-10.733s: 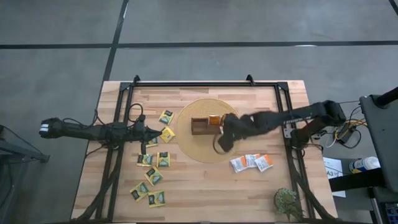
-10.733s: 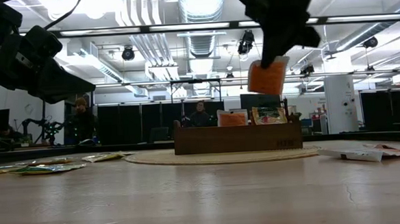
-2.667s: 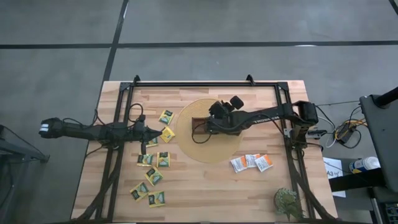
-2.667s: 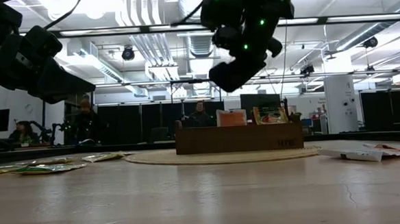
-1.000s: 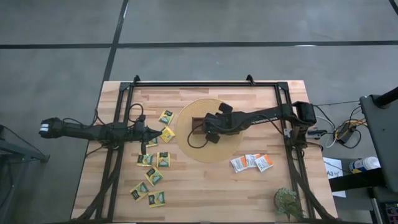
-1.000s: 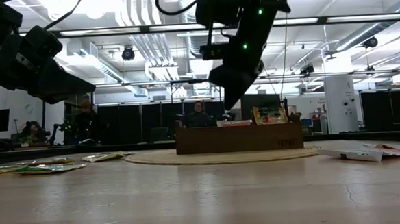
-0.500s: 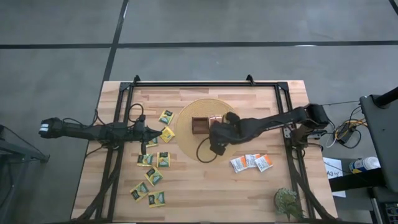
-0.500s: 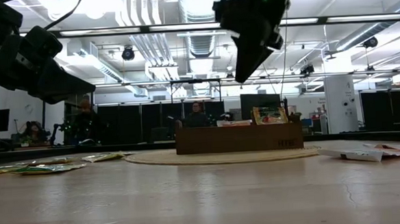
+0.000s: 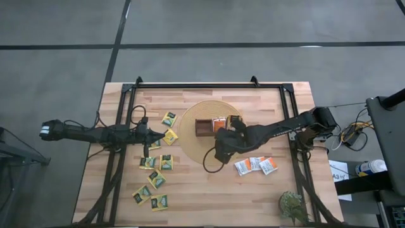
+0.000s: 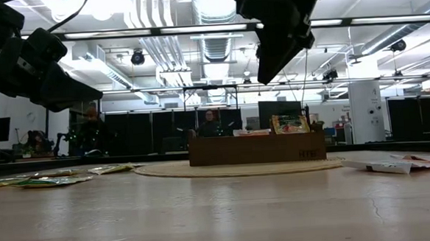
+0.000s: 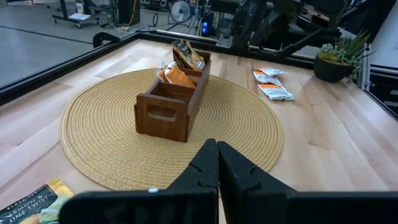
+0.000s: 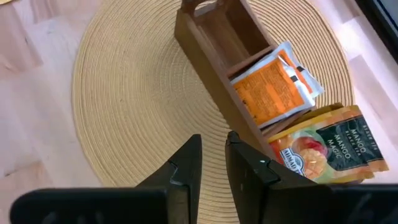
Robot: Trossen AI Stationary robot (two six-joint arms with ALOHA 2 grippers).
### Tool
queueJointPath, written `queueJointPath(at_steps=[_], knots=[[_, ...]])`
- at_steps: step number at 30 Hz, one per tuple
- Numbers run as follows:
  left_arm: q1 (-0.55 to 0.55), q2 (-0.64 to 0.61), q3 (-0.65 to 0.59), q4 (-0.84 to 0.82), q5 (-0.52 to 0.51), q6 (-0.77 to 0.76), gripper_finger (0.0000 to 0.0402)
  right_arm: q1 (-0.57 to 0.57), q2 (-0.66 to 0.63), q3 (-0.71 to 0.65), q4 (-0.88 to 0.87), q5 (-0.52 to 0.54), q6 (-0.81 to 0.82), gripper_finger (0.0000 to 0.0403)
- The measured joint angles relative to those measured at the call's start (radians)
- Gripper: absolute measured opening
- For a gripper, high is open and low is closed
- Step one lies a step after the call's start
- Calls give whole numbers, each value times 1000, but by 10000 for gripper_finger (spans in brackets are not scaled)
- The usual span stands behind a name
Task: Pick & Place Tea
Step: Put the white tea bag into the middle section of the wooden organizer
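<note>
A brown wooden tray stands on a round woven mat. Its middle compartment holds orange tea packets, its end compartment mango-print packets, and the third shows bare wood. My right gripper hangs above the mat on the tray's near side, fingers slightly apart with nothing between them. Yellow-green tea packets lie flat on the table's left half, white-and-orange ones at the right. My left gripper rests shut at the left, pointing at the tray.
A small potted plant stands at the table's near right corner. Black frame rails run along the table's left, right and far sides. A cable loop hangs from my right arm over the mat.
My right gripper has risen from just above the tray and drawn back toward the table's near and right edges, rolling at the wrist. The orange packets in the middle compartment, covered by it before, now show from above.
</note>
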Motion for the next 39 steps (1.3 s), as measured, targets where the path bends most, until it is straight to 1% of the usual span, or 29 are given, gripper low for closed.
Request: queueJointPath(at_steps=[2, 4, 9, 14, 17, 18, 21, 24, 28, 30, 31, 34, 36, 39], knots=[[0, 0, 0, 0, 0, 0, 0, 1, 0, 0, 0, -23, 5, 68], [0, 0, 0, 0, 0, 0, 0, 4, 0, 0, 0, -52, 44, 68], [0, 0, 0, 0, 0, 0, 0, 19, 1, 0, 0, -140, 221, 68], [0, 0, 0, 0, 0, 0, 0, 68, 1, 0, 1, -147, 374, 68], [0, 0, 0, 0, 0, 0, 0, 115, 1, 0, 23, -141, 418, 68], [0, 0, 0, 0, 0, 0, 0, 135, 4, -1, 46, -116, 416, 68], [0, 0, 0, 0, 0, 0, 0, 194, 12, -2, 149, 6, 403, 68], [0, 0, 0, 0, 0, 0, 0, 241, 11, -2, 227, 43, 404, 68], [0, 0, 0, 0, 0, 0, 0, 285, 11, -13, 305, 121, 491, 68], [0, 0, 0, 0, 0, 0, 0, 289, 11, -14, 321, 132, 584, 68], [0, 0, 0, 0, 0, 0, 0, 288, 9, -13, 319, 132, 604, 68], [0, 0, 0, 0, 0, 0, 0, 287, -2, 2, 318, 146, 587, 68], [0, 0, 0, 0, 0, 0, 0, 288, -6, 32, 321, 201, 557, 68], [0, 0, 0, 0, 0, 0, 0, 304, -7, 87, 323, 314, 531, 68]])
